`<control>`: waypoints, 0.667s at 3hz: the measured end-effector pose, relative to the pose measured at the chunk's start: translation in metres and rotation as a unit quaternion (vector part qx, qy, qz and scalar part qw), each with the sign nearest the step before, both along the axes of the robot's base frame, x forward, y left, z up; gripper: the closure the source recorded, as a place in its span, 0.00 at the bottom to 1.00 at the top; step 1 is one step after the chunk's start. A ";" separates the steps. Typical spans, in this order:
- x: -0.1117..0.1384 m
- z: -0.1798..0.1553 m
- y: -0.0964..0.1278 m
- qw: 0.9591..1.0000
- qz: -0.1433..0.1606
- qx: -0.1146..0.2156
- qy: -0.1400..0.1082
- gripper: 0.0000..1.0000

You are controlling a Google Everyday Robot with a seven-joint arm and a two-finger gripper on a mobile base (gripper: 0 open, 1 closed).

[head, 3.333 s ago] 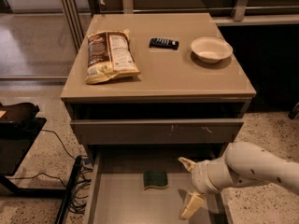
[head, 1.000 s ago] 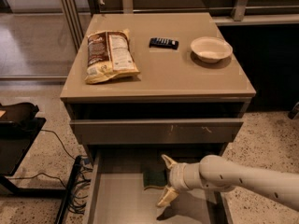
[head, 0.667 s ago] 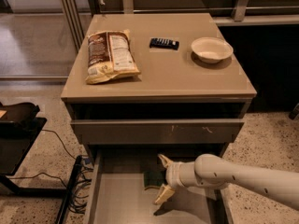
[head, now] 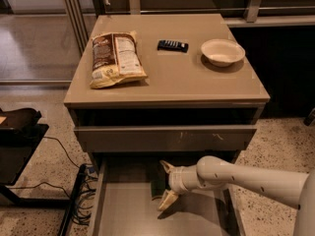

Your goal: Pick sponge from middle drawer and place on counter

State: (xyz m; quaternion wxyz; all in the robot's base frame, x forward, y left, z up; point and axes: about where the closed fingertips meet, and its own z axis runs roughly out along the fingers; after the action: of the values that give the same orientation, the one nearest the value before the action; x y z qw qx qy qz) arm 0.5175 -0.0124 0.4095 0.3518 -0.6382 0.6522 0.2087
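Note:
The sponge [head: 157, 186] is a small dark green piece on the floor of the open middle drawer [head: 123, 211], partly hidden by my gripper. My gripper [head: 166, 184] is down inside the drawer on a white arm that comes in from the right. Its two cream fingers [head: 168, 199] are spread apart, one behind the sponge and one in front of it, so the sponge lies between them. I cannot tell whether the fingers touch it. The counter [head: 182, 80] is the beige top of the cabinet above.
On the counter lie a chip bag [head: 114, 58] at the left, a black remote [head: 173, 45] at the back middle and a white bowl [head: 222, 51] at the right. A shut drawer front [head: 165, 138] overhangs the back of the open drawer. Cables [head: 74, 195] and a black stand [head: 19, 132] are on the floor at the left.
My gripper has moved left across the drawer from its right side to the sponge. Its open fingers now straddle the sponge, which has not moved.

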 end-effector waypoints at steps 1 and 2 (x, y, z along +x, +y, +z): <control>0.002 -0.017 -0.001 1.000 0.013 0.000 0.016 0.00; 0.002 -0.034 -0.008 0.999 0.015 -0.004 0.034 0.00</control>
State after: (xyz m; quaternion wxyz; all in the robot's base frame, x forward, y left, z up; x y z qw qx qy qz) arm 0.5199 -0.0208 0.3751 0.3235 -0.6423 0.6547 0.2325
